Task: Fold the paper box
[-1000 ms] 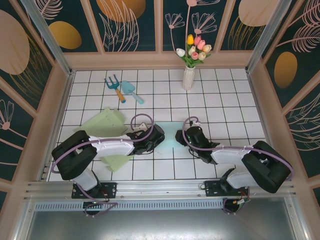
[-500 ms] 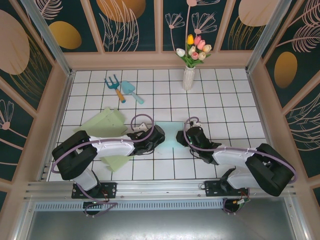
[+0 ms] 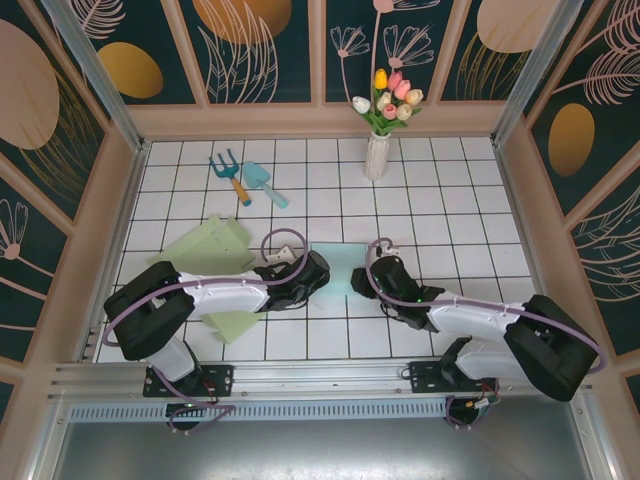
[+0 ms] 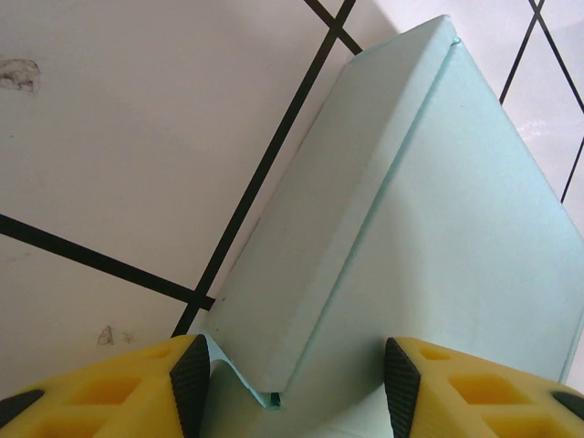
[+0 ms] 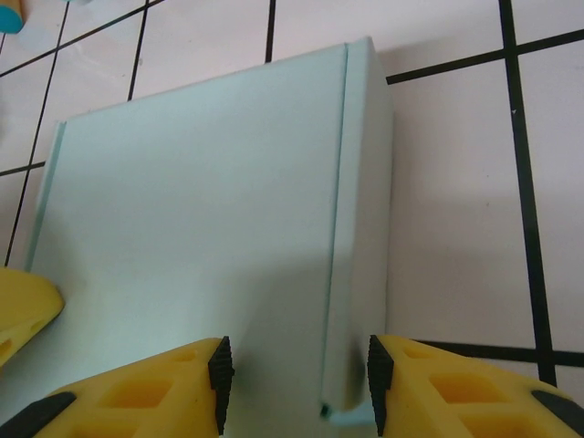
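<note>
The paper box (image 3: 338,258) is a pale teal sheet lying flat on the tiled table, between my two grippers. In the left wrist view the paper box (image 4: 429,228) has one long side flap raised along a crease. My left gripper (image 4: 296,388) is open and straddles the box's near corner, its pads clear of the card. In the right wrist view the paper box (image 5: 201,228) has its right side wall standing up. My right gripper (image 5: 299,374) is open, with that wall between its pads. From above, the left gripper (image 3: 316,270) and right gripper (image 3: 362,277) flank the box.
Pale green paper sheets (image 3: 205,245) lie at the left, with another green sheet (image 3: 232,323) near the left arm. A toy fork (image 3: 230,174) and trowel (image 3: 264,184) lie at the back left. A white vase of tulips (image 3: 377,152) stands at the back. Wooden walls enclose the table.
The right arm has shifted and its gripper has crept a little closer to the box's right edge. The left gripper has barely moved.
</note>
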